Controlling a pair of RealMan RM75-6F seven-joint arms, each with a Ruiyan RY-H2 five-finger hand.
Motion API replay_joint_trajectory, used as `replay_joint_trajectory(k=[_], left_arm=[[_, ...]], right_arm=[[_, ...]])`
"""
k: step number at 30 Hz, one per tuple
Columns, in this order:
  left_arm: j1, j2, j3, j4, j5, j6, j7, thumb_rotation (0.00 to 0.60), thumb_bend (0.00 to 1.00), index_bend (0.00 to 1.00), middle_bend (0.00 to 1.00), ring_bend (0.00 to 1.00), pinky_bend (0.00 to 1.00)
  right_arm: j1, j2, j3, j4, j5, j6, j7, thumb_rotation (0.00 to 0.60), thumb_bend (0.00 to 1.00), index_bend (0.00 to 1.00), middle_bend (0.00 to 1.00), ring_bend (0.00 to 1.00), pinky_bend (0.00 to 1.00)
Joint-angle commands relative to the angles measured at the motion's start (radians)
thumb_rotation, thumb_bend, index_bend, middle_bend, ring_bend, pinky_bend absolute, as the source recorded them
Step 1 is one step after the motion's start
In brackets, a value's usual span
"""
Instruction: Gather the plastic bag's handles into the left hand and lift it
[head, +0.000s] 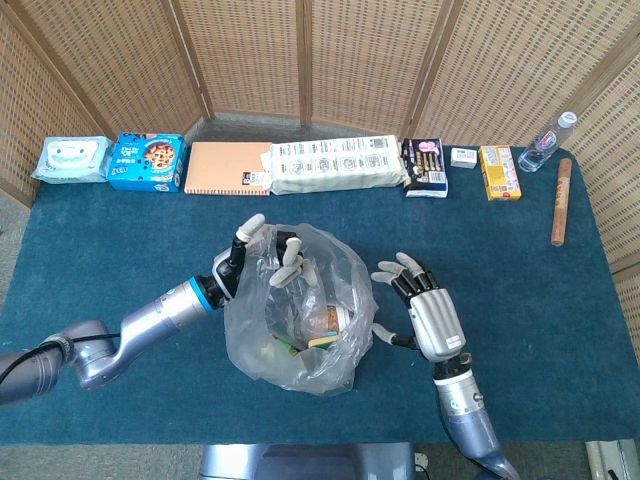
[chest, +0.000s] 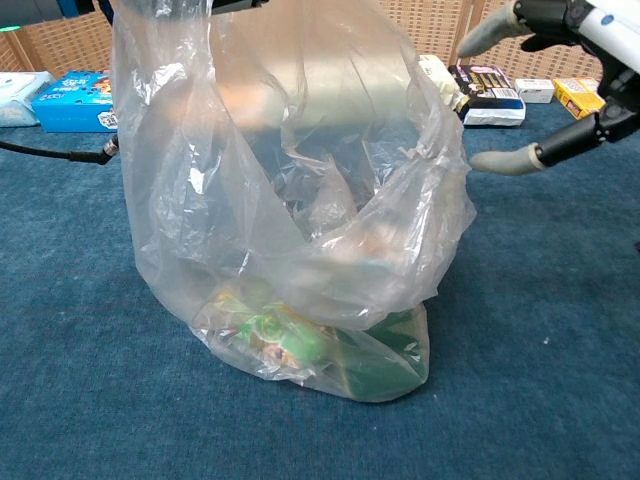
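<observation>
A clear plastic bag (head: 300, 320) with snacks inside stands on the blue table (head: 120, 250); the chest view shows the bag (chest: 290, 220) close up. My left hand (head: 265, 250) reaches in from the left and holds the bag's left handle (head: 262, 268) up, with film draped over its fingers. The bag's right rim (chest: 440, 170) sags lower. My right hand (head: 420, 312) hovers open just right of the bag with its fingers spread. In the chest view the right hand (chest: 560, 60) has its thumb close to the rim, and I cannot tell whether it touches.
Along the back edge lie a wipes pack (head: 70, 160), a blue cookie box (head: 148, 162), an orange notebook (head: 225, 168), a long white package (head: 335, 165), a dark pack (head: 424, 165), a yellow box (head: 498, 172) and a water bottle (head: 548, 140). A wooden stick (head: 561, 200) lies far right.
</observation>
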Motion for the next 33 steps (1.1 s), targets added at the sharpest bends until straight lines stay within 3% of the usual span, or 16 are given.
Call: replay_joint_trajectory(k=[1, 15, 21, 23, 33], left_arm=[[0.007, 0.009, 0.003, 0.003, 0.004, 0.016, -0.012, 0.000, 0.23, 0.64, 0.80, 0.75, 0.42], [0.045, 0.055, 0.034, 0.011, 0.030, 0.093, -0.064, 0.000, 0.23, 0.64, 0.80, 0.75, 0.42], [0.023, 0.037, 0.043, 0.013, 0.031, 0.058, -0.045, 0.000, 0.23, 0.64, 0.80, 0.75, 0.41], [-0.001, 0.012, 0.031, 0.009, 0.028, 0.037, -0.033, 0.000, 0.23, 0.64, 0.80, 0.75, 0.41], [-0.037, -0.024, -0.006, 0.002, -0.025, -0.006, 0.018, 0.000, 0.23, 0.64, 0.80, 0.75, 0.39]], right_arm=[[-0.011, 0.009, -0.013, 0.026, -0.010, 0.013, -0.028, 0.600, 0.09, 0.27, 0.23, 0.12, 0.11], [-0.067, 0.073, -0.019, 0.088, 0.015, 0.069, -0.010, 0.600, 0.09, 0.27, 0.22, 0.11, 0.11], [-0.065, 0.130, 0.049, -0.037, 0.062, 0.069, 0.150, 0.598, 0.09, 0.27, 0.22, 0.11, 0.11], [-0.039, 0.137, 0.102, -0.113, 0.086, 0.053, 0.210, 0.598, 0.09, 0.27, 0.22, 0.11, 0.11], [0.028, 0.101, 0.135, -0.206, 0.136, -0.008, 0.137, 0.600, 0.08, 0.27, 0.22, 0.11, 0.11]])
